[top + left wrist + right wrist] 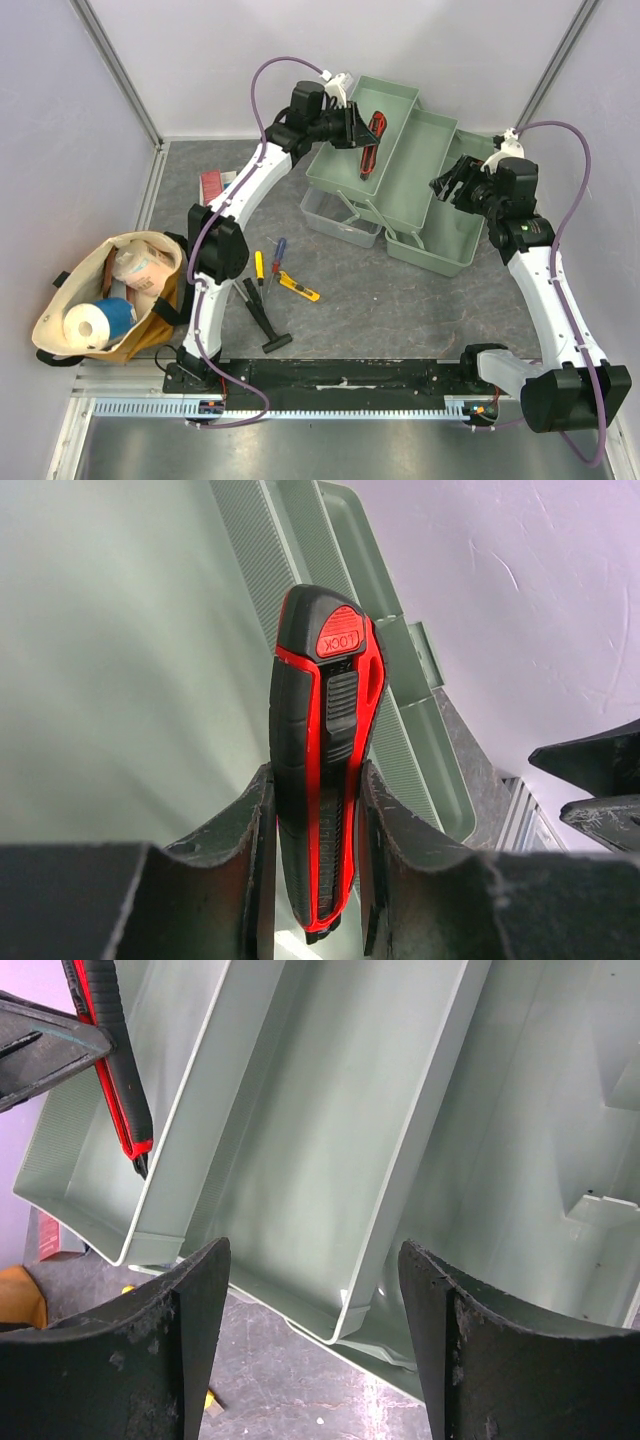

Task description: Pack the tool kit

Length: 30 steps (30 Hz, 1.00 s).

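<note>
The pale-green toolbox [420, 190] stands open at the back, its trays folded out and its clear lid [340, 218] at the near side. My left gripper [362, 128] is shut on the red-black cutter [374, 142] and holds it over the left tray [385, 100]; the cutter [325, 750] stands upright between my fingers. My right gripper [447, 183] is open and empty above the toolbox's right side; its view shows the trays [330, 1140] and the cutter [115, 1070]. The black hammer [262, 318], yellow knife [298, 288] and two screwdrivers [268, 262] lie on the table.
A tan cloth bag [105, 295] with a paper roll sits at the left. A flat red packet [212, 186] lies at the back left beside the left arm. Walls close in the table on three sides.
</note>
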Available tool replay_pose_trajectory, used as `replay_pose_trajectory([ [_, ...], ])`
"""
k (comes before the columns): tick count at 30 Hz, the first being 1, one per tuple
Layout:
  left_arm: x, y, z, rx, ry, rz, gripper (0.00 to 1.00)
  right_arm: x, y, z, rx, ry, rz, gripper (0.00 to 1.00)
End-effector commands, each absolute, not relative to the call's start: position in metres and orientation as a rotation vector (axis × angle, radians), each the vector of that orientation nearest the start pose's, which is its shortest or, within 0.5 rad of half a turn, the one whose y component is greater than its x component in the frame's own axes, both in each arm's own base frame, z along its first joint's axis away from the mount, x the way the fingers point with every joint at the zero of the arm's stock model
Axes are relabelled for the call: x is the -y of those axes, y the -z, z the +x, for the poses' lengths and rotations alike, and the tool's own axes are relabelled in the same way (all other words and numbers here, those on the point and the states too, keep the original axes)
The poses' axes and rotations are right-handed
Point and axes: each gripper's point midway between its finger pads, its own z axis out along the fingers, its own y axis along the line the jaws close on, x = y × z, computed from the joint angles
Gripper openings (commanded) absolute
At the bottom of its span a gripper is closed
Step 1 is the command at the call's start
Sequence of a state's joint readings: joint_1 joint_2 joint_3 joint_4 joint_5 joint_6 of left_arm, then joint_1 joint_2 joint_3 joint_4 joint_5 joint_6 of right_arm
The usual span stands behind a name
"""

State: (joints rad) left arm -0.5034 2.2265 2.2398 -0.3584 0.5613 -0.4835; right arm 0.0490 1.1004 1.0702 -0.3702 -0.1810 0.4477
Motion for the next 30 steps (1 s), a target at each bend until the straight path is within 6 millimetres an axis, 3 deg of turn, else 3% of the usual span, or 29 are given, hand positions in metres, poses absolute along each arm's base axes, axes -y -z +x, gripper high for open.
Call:
replay_pose_trajectory([
  [1,0.405,-0.301,0.482,-1.914,1.249,0.466,0.34,-0.057,-0.295,0.357,-1.895,-0.456,0.308,0.75],
  [7,0.403,-0.285,0.483,-1.950,1.238,0.471,0.43,-0.052,-0.300,0.363,-1.880,-0.429,0.331,0.75],
  [18,0.405,-0.282,0.482,-1.944,1.248,0.497,0.64,-0.052,-0.296,0.369,-1.881,-0.438,0.374,0.75],
  [23,0.396,-0.311,0.471,-1.886,1.195,0.556,0.68,-0.049,-0.296,0.370,-1.876,-0.429,0.395,0.75],
  [30,0.349,-0.365,0.459,-1.848,0.969,0.502,0.69,-0.047,-0.289,0.371,-1.892,-0.421,0.415,0.76],
])
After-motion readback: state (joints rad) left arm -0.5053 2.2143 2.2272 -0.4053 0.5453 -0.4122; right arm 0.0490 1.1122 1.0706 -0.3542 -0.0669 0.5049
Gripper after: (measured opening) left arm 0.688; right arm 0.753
